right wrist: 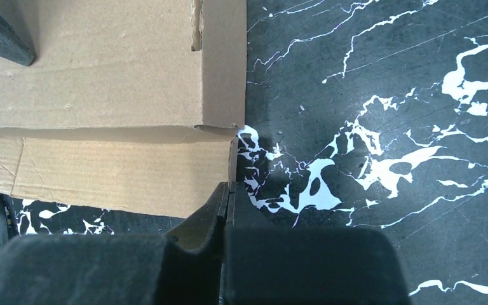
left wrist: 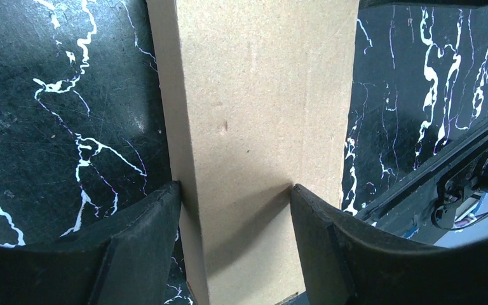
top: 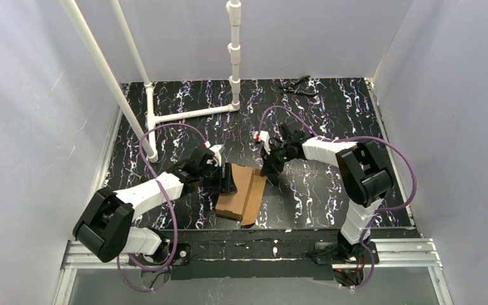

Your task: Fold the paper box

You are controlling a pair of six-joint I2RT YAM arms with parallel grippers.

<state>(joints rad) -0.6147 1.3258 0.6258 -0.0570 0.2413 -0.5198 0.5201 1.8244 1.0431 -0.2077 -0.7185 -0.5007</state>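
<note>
Currently the paper box (top: 240, 190), a plain brown die-cut cardboard sheet, sits near-centre on the black, white-veined marble-pattern table (top: 337, 108). It lies between the two arms, closer to the near edge than the far. It's partly folded, not a closed box: long panels run near-to-far, and the right-hand panel is tilted and shaded in the top view.

The left gripper (left wrist: 235, 187) is at the box's left side.
- Jaws stand well apart, straddling one long cardboard panel.
- The finger (left wrist: 143, 238) on the left of the wrist view touches the panel's side wall with its tip.
- The other finger overlaps the panel face, and the cardboard carries on behind it.
- Can't tell if it's clamping or only bracketing.

The right gripper (right wrist: 229, 190) is at the box's far-right corner.
- Jaws are pressed together with no gap visible.
- The tips sit right at the right edge of a lower flap, just below the corner of the upper panel.
- Can't tell whether a sliver of card is pinched between them.

In the right wrist view the upper panel overlaps the lower flap, and corrugation lines show on the flap. A narrow slot is cut in the upper panel. A dark fingertip (right wrist: 0, 32) rests on that panel's left part.

A white PVC pipe frame (top: 190, 114) stands far-left, well apart from the box. A small black tool (top: 298, 86) lies at the far edge, too small to identify.
</note>
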